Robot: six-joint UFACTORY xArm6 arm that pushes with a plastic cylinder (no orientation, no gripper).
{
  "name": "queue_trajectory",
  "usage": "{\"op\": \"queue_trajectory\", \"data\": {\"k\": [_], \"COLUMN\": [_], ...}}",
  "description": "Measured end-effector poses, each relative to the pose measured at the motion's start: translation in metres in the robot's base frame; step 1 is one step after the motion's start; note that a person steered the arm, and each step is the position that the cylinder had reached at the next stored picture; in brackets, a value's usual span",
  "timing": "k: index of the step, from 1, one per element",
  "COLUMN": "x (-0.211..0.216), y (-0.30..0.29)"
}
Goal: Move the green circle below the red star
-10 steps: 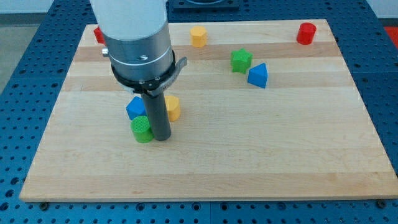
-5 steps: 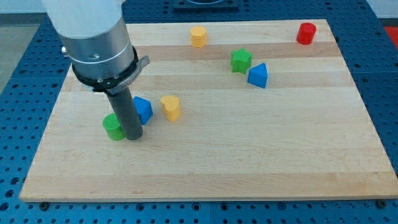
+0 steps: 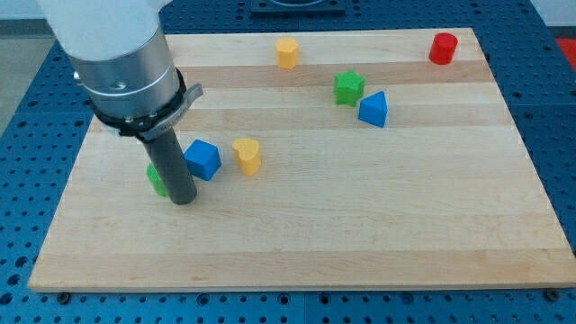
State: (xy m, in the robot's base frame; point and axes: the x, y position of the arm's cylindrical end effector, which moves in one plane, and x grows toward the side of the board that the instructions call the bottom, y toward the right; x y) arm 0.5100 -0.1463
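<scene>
On the blue table with holes lies a big wooden board (image 3: 378, 225). The robot arm (image 3: 112, 54) is the biggest thing over it. It comes down from the view's top left, white on top, then a grey ring, then a straight dark rod that stands upright. The rod has no jaws; it only pushes. The tip (image 3: 183, 201) touches the board near the view's left side.

The green circle (image 3: 157, 178) sits right against the rod, on its left, and the rod hides most of it. A blue block (image 3: 203, 159) is just beside the rod on its right. A yellow block (image 3: 247, 155) stands near the blue one, a little more to the right.

Farther right are a green block (image 3: 349, 87) and a blue block shaped like a wedge (image 3: 373, 109), close together. Another yellow block (image 3: 287, 52) sits near the top edge. A red cylinder (image 3: 442, 48) is in the top right corner.
</scene>
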Motion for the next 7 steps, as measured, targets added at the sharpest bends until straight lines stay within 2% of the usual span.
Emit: {"op": "queue_trajectory", "data": {"k": [2,7], "x": [-0.021,-0.013], "y": [-0.008,-0.034]}}
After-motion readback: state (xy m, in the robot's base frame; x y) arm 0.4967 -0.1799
